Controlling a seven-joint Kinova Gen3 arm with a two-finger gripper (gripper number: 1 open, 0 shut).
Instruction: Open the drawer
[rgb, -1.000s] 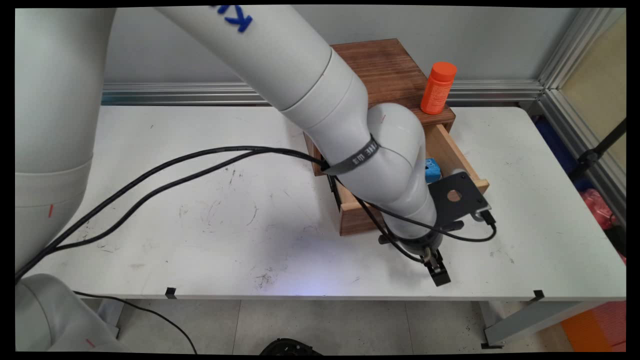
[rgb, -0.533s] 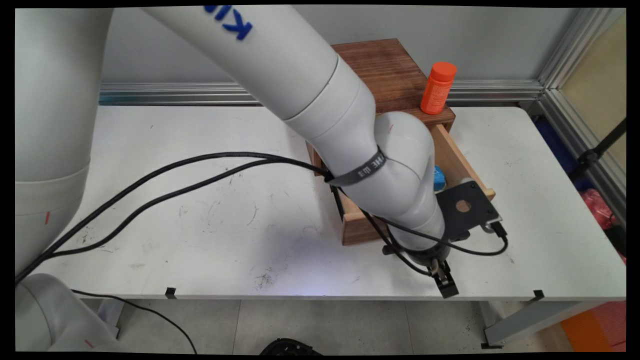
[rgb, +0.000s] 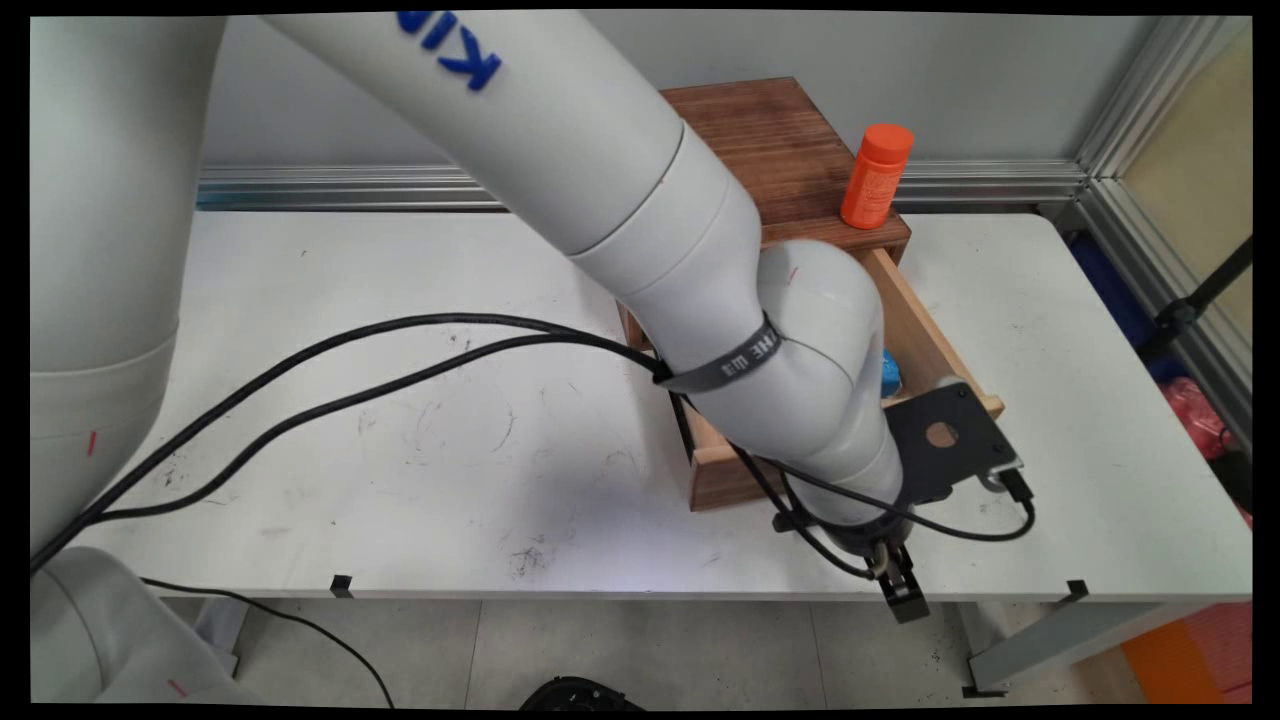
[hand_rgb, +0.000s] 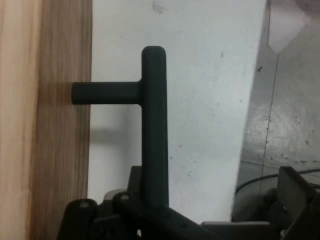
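Dark metal is what I have at my pincer (rgb: 900, 590): the handle (hand_rgb: 154, 125) of the drawer (rgb: 925, 330), a black bar that stands off the drawer's wooden front (hand_rgb: 60, 150) on a short post. In the hand view the bar runs down into my pincer, and the fingers are wide open. The front is at the left in that view, and the white desk (hand_rgb: 210, 100) lies behind the bar. In the main view the drawer is pulled well out of the brown cabinet (rgb: 770, 150) toward the near edge of the desk, and my pincer hangs just at that edge. Something blue (rgb: 888, 372) lies inside the drawer, mostly hidden by my arm. An orange bottle (rgb: 877, 176) stands upright on the cabinet's top, at its right front corner.
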